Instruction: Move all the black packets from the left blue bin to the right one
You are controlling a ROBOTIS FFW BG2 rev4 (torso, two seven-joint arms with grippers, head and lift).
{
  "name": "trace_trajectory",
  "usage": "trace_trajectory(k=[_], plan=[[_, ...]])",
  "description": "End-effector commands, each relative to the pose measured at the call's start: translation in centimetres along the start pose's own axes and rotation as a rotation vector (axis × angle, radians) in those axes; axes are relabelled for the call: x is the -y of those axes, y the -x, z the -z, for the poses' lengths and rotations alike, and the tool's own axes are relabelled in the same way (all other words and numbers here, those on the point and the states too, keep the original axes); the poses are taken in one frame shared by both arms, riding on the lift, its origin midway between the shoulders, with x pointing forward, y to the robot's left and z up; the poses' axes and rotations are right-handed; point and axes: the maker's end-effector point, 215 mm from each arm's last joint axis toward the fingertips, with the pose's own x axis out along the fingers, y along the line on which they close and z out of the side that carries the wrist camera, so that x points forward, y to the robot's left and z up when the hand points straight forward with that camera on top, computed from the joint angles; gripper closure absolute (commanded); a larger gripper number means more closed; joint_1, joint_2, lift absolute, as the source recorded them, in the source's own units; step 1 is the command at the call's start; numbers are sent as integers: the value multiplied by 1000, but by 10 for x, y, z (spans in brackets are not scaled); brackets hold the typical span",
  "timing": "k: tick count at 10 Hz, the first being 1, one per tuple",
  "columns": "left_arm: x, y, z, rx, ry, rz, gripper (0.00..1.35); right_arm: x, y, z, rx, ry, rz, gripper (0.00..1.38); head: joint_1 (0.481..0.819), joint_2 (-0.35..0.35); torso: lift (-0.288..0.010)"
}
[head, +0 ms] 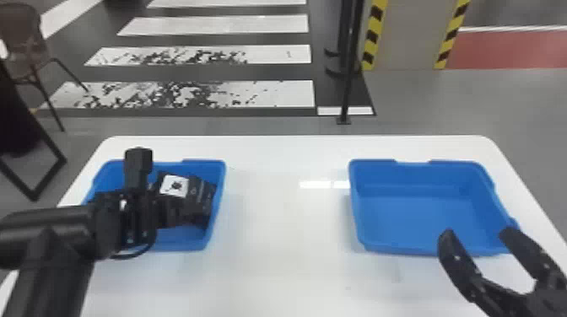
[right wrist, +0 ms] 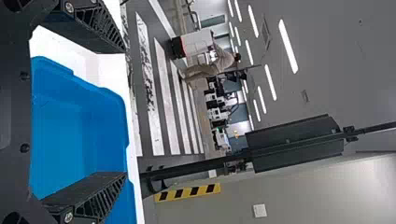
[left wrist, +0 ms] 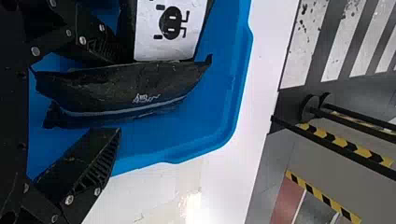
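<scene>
In the head view my left gripper [head: 139, 219] is over the left blue bin [head: 216, 219], with black packets [head: 201, 198] beside it at the bin's right part; one bears a white label. The left wrist view has that gripper [left wrist: 114, 95] open, a black packet [left wrist: 126, 88] lying between its spread fingers and a white-labelled packet [left wrist: 170, 30] next to it. At the near edge of the right blue bin [head: 417, 215], my right gripper [head: 476, 242] stands open and holds nothing. Seen from the right wrist, the gripper [right wrist: 123, 112] has its fingers wide apart near the bin [right wrist: 70, 135].
Both bins stand on a white table [head: 287, 236] with a wide gap between them. Beyond the far edge are a black pole [head: 348, 76] on the floor and a chair [head: 25, 46] at the left.
</scene>
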Motion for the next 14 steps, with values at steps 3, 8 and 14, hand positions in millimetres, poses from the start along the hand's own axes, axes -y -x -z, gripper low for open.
trace_trajectory(k=[3,8,14], plan=[[13,4,0,48,-20,59,1202,-1,2,2,-3,-14,-3,90,695,35,-140],[76,132,17,113,-132,104,1204,-8,2,-1,-8,-42,-28,90,695,35,-140],[208,138,38,164,110,734,1204,-61,-41,41,-147,-299,-291,85,695,-43,-140]])
